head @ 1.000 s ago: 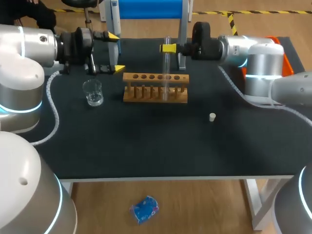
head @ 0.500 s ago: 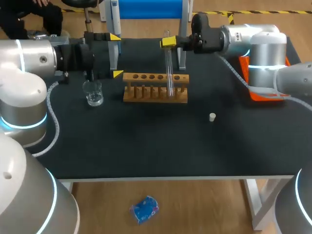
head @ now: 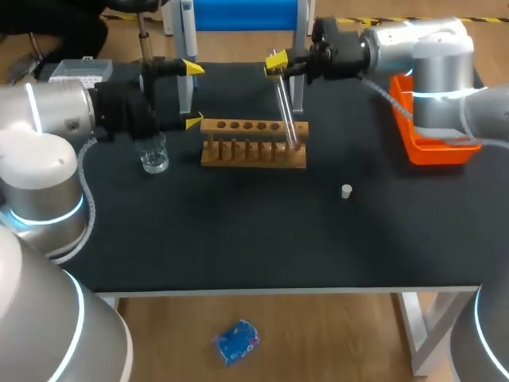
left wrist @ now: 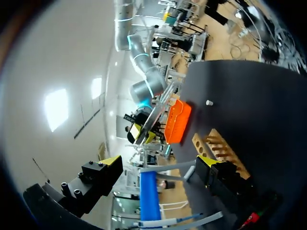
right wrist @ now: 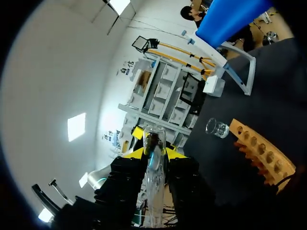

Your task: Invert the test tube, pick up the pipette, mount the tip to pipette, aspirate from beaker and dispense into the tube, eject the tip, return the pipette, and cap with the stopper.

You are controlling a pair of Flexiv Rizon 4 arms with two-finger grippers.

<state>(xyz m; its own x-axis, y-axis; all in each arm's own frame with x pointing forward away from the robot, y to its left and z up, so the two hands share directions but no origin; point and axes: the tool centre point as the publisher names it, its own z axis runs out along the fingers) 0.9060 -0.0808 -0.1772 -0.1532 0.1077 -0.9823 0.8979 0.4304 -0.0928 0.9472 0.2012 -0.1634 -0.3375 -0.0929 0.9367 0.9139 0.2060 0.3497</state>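
My right gripper [head: 277, 64] is shut on the upper end of a clear test tube [head: 287, 117]. The tube hangs tilted, its lower end over the right part of the wooden rack [head: 253, 144]. In the right wrist view the tube [right wrist: 154, 163] runs between the yellow tips of that gripper [right wrist: 153, 155]. My left gripper [head: 191, 95] stands wide open and holds nothing, just behind the glass beaker [head: 153, 153]. Its own view shows the open gripper [left wrist: 158, 163], with the tilted tube [left wrist: 158, 108] ahead. A small white stopper [head: 346, 191] lies on the mat right of the rack.
An orange tray [head: 433, 127] sits at the table's right edge. A grey upright post [head: 184, 79] stands at the back between the left gripper's fingers. The rack [right wrist: 261, 153] and beaker [right wrist: 218, 128] also show in the right wrist view.
The right arm has turned and drawn back to the right, tilting the tube from upright to slanted. The orange tray has come further into view. The left gripper has shifted slightly.
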